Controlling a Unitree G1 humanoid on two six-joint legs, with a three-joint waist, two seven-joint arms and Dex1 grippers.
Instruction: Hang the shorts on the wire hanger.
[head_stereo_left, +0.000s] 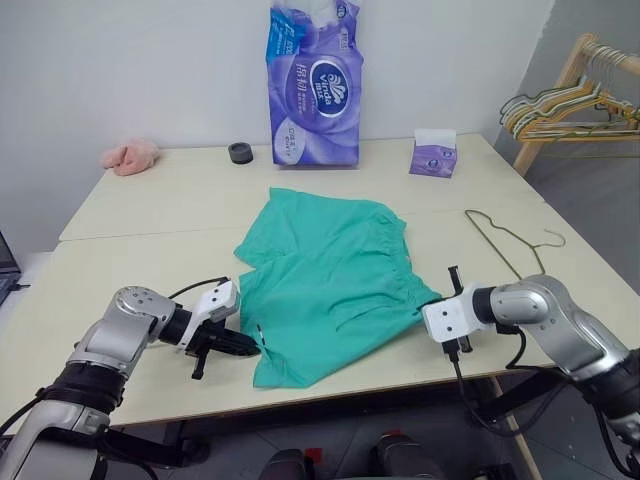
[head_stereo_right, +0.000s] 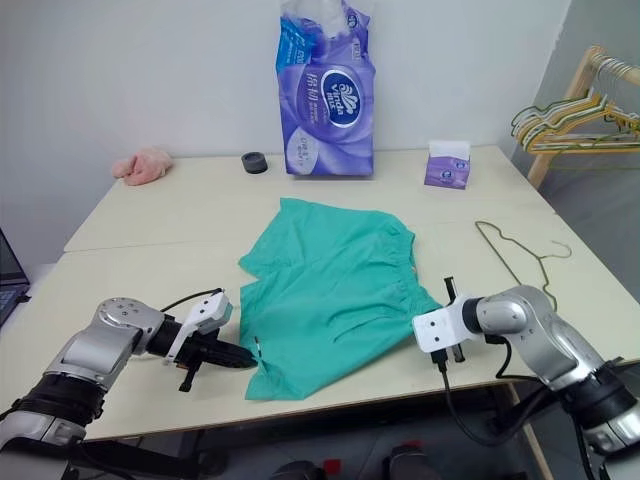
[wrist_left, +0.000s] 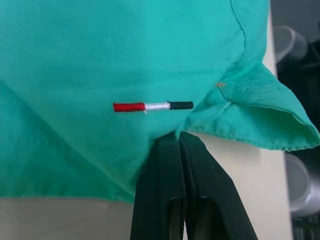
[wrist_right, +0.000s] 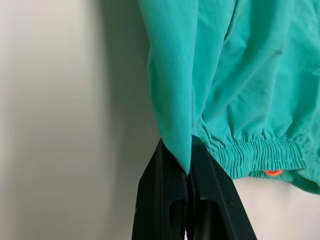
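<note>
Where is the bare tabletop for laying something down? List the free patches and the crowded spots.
Free: the wide left stretch of the table between the pink cloth lump and the left gripper; the back strip between the black ring and the shorts. Crowded: the right side, where the wire hanger lies, and the near edge, where both grippers pinch the shorts.

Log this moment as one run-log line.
left gripper: shut on shorts hem | right gripper: shut on shorts near waistband | hanger: flat on table, untouched
</note>
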